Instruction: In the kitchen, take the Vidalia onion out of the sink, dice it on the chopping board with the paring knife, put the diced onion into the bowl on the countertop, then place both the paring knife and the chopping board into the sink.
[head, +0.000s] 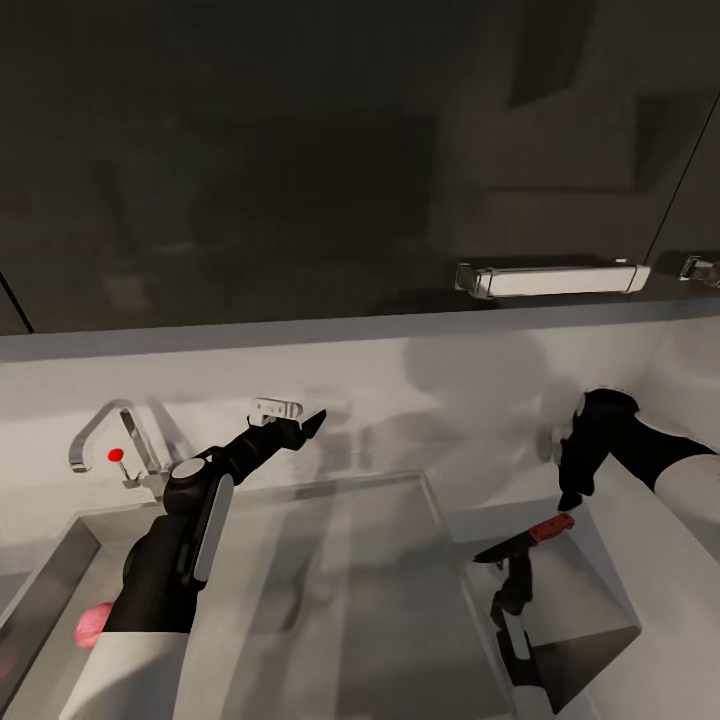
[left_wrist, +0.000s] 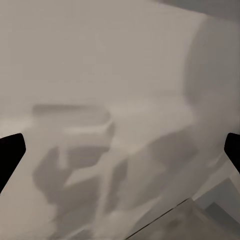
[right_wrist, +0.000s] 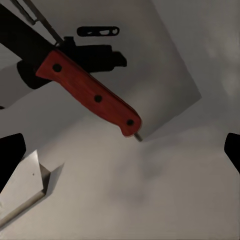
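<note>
The paring knife (head: 528, 537) has a red handle (right_wrist: 92, 95) and a dark blade, and it sits just right of the sink (head: 330, 600). My right gripper (head: 570, 495) hangs open just above the handle end. Its fingertips (right_wrist: 10, 160) stand wide apart and touch nothing. My left gripper (head: 300, 425) reaches over the basin toward the white wall, open and empty (left_wrist: 120, 150). A pinkish round thing (head: 95, 625), perhaps the onion, lies at the basin's left end, half hidden by my left arm. The chopping board and the bowl are out of view.
The chrome tap (head: 110, 440) with a red dot stands behind the sink's left end. Glossy black upper cabinets (head: 300, 150) with a steel handle (head: 550, 278) hang close overhead. A pale angular shape (head: 590, 600) and the dark reflection of my right arm lie under the knife.
</note>
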